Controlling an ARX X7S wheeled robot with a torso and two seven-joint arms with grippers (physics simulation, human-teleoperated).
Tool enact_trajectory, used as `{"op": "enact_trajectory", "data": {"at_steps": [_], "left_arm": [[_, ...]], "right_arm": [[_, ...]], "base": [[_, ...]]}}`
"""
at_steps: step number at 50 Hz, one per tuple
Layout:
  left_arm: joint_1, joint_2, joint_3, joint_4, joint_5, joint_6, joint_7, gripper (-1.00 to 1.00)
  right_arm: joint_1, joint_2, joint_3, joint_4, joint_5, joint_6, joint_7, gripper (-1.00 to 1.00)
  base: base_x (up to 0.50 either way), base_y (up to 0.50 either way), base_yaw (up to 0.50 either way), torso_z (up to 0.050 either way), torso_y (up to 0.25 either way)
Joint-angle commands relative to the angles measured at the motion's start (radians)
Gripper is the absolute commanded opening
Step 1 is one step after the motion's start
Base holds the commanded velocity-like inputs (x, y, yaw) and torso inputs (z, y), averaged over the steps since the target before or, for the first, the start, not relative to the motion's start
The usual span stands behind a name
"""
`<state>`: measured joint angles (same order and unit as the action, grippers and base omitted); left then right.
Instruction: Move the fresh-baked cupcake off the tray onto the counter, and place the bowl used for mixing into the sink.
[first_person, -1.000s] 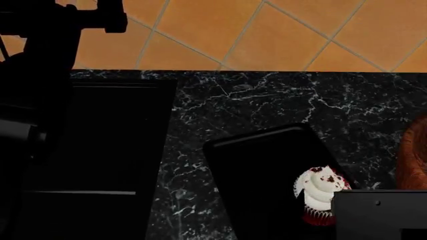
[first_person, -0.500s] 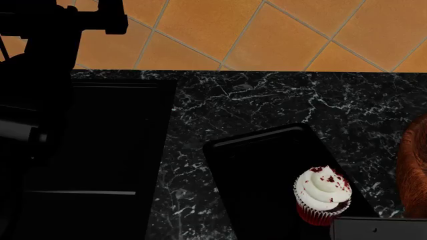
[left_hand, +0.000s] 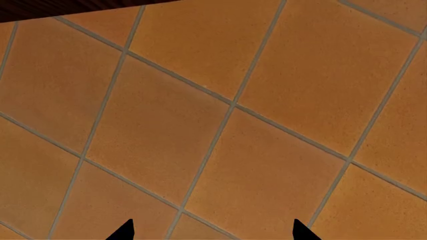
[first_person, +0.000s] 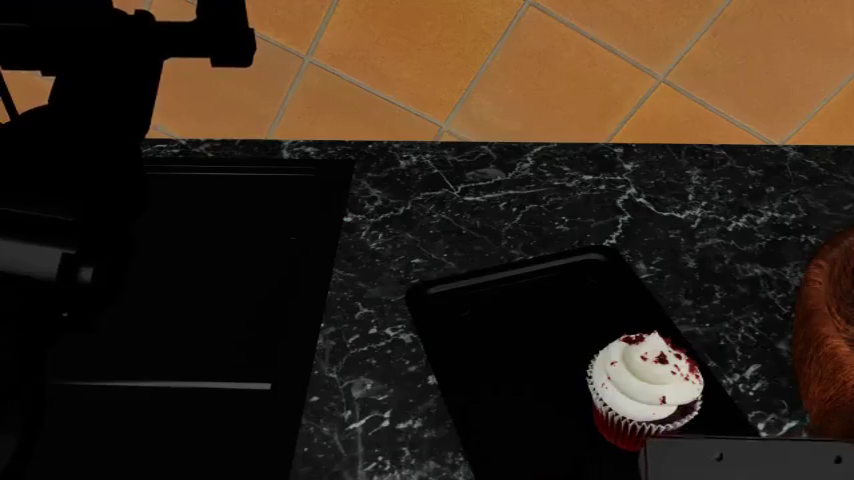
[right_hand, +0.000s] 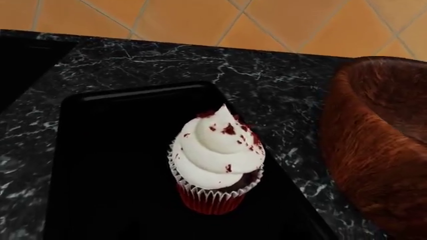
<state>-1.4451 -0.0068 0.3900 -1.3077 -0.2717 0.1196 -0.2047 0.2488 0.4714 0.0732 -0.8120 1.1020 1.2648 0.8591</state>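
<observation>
The right gripper's jaws were out of view, so their state could not be told. The cupcake (right_hand: 217, 160) stood upright near the tray's (right_hand: 120, 150) edge, bowl (right_hand: 383, 145) beside; a careless approach might topple it. The left gripper (left_hand: 212, 231) hung open facing the wall tiles (left_hand: 220, 110).

No readable text or labels anywhere

The cupcake (first_person: 646, 389) stands upright on the tray (first_person: 514, 340), bowl (first_person: 830, 340) beside.
</observation>
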Motion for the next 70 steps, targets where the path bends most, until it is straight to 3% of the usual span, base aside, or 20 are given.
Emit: {"op": "enact_trajectory", "data": {"at_steps": [1, 22, 70], "left_arm": [[0.01, 0.002, -0.015, 0.0, 0.059, 0.019, -0.009, 1.0], [0.011, 0.002, -0.01, 0.001, 0.055, 0.015, -0.005, 1.0], [0.012, 0.001, 0.005, 0.001, 0.036, 0.02, 0.003, 1.0]], "right_arm": [[0.003, -0.005, -0.086, 0.082, -0.118, -0.09, -0.082, 1.0], [0.078, 0.004, -0.164, 0.216, -0.211, -0.171, -0.165, 1.0], [0.092, 0.015, -0.169, 0.297, -0.238, -0.214, -0.171, 1.0]], "base": [[0.0, 0.0, 0.0, 0.0, 0.0], [0.0, 0.0, 0.0, 0.0, 0.0], [0.0, 0.0, 0.0, 0.0, 0.0]]}}
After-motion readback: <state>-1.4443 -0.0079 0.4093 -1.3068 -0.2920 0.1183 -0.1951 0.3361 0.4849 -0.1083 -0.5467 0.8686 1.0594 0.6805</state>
